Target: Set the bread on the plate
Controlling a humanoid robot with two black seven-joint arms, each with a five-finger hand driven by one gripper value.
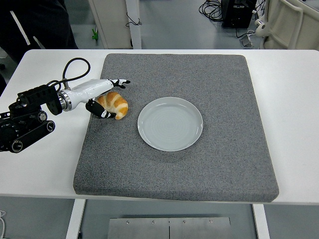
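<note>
The bread (114, 105), a golden croissant, lies on the grey mat (199, 164) just to the left of the plate (170, 124), apart from its rim and not on it. The plate sits near the middle of the mat, white and bare. The left hand (102, 97) reaches in from the left of the plate and is at the croissant: its upper fingers (119, 82) stretch over the far side of the pastry, while the dark thumb (102, 113) curls under its near left side, so the hand brackets the bread in a loose, partly closed grasp; whether it presses firmly cannot be told. The croissant rests on the mat. The mat lies on the white table (294, 99), which extends well to the right of the plate.
</note>
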